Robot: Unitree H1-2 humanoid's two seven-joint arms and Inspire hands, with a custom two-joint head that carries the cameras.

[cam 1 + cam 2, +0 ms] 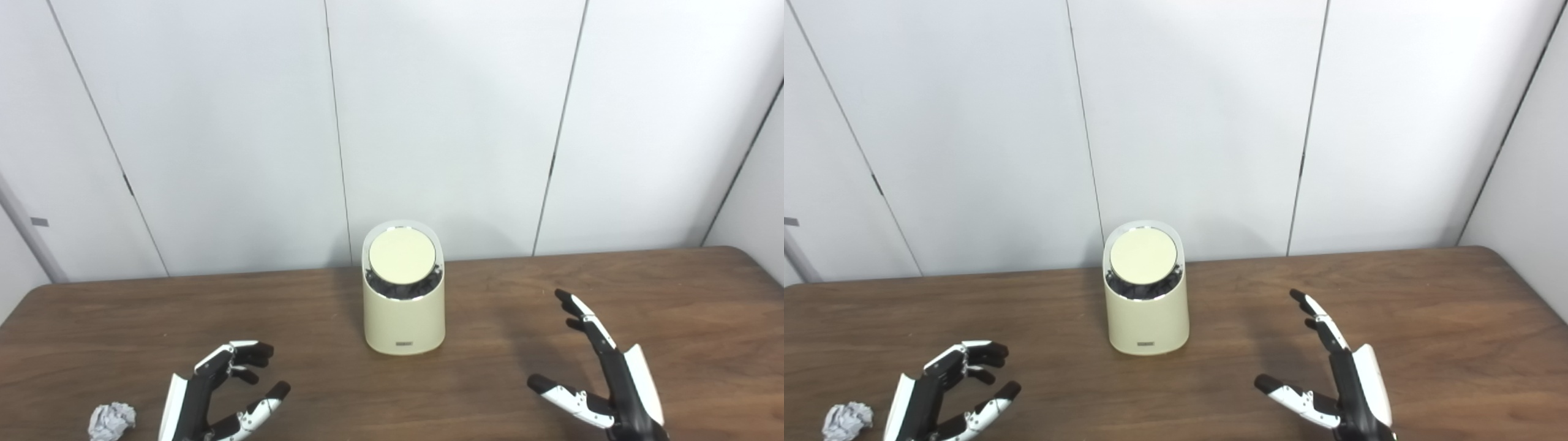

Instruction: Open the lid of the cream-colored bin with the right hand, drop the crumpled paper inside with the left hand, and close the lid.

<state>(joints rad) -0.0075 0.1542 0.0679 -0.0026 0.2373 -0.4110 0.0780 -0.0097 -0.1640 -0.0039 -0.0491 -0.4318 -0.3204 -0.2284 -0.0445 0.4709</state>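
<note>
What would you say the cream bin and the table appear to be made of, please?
The cream bin looks like smooth matte plastic, judging by its even colour and rounded moulded edges. The table shows dark wood grain with a slight sheen; whether solid wood or laminate is unclear.

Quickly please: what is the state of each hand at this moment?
Left hand: open, holding nothing; the crumpled paper lies beside it.
Right hand: open, holding nothing.

Crumpled paper point(111, 421) beside empty left hand point(214, 395)

Paper point(111, 421) left of bin point(404, 318)
</note>
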